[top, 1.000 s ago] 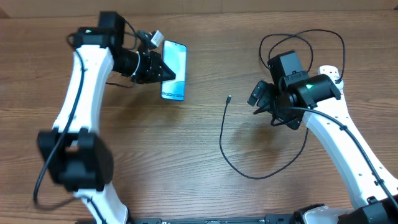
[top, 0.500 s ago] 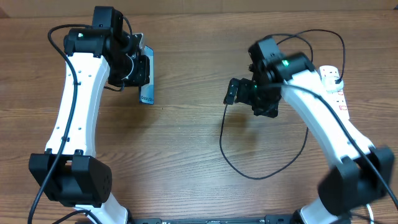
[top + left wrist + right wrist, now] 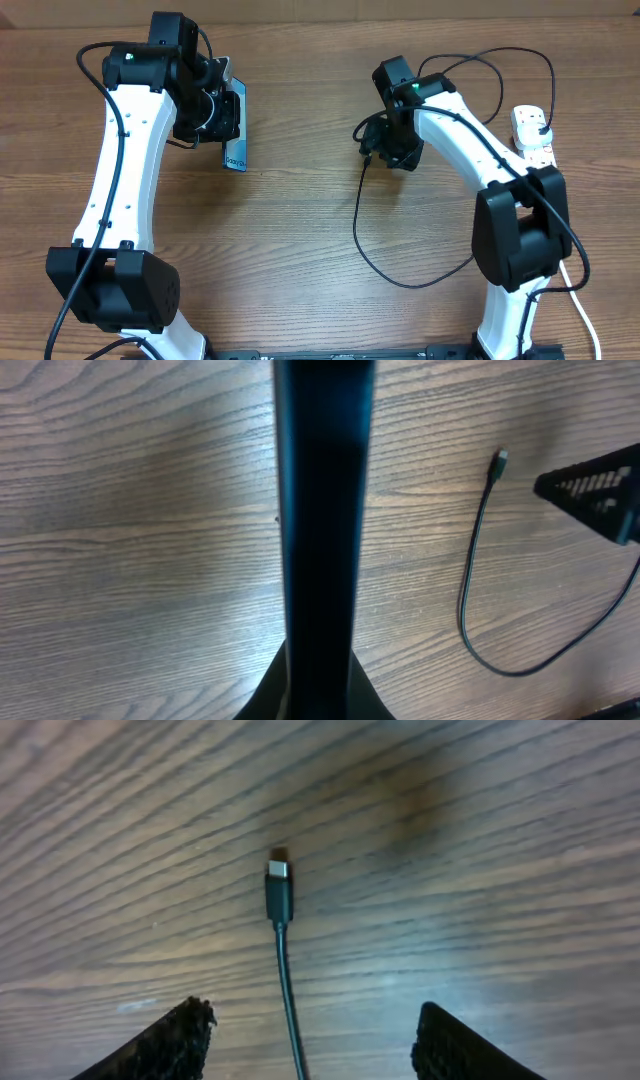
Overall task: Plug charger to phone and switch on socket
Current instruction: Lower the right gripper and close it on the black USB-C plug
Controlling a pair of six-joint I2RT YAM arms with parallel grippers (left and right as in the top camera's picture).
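My left gripper point(image 3: 228, 128) is shut on the phone point(image 3: 237, 158) and holds it on edge above the table at the back left. In the left wrist view the phone point(image 3: 320, 510) is a dark upright bar between my jaws point(image 3: 320, 695). The charger cable point(image 3: 358, 232) lies in a loop on the table, and its small plug tip point(image 3: 366, 159) is just under my right gripper point(image 3: 372, 150). In the right wrist view the tip point(image 3: 279, 885) lies on the wood ahead of my open fingers point(image 3: 310, 1042), with the cable running between them. The white socket point(image 3: 535, 135) lies at the right edge.
More black cable loops behind the right arm at the back right point(image 3: 500, 60). A thick white cord point(image 3: 580, 305) runs down the right side. In the left wrist view the cable tip point(image 3: 500, 457) and the right gripper point(image 3: 600, 490) show to the right.
My left gripper turned the phone from flat to on edge, then held still. My right gripper moved left and back, and is over the cable's plug tip.
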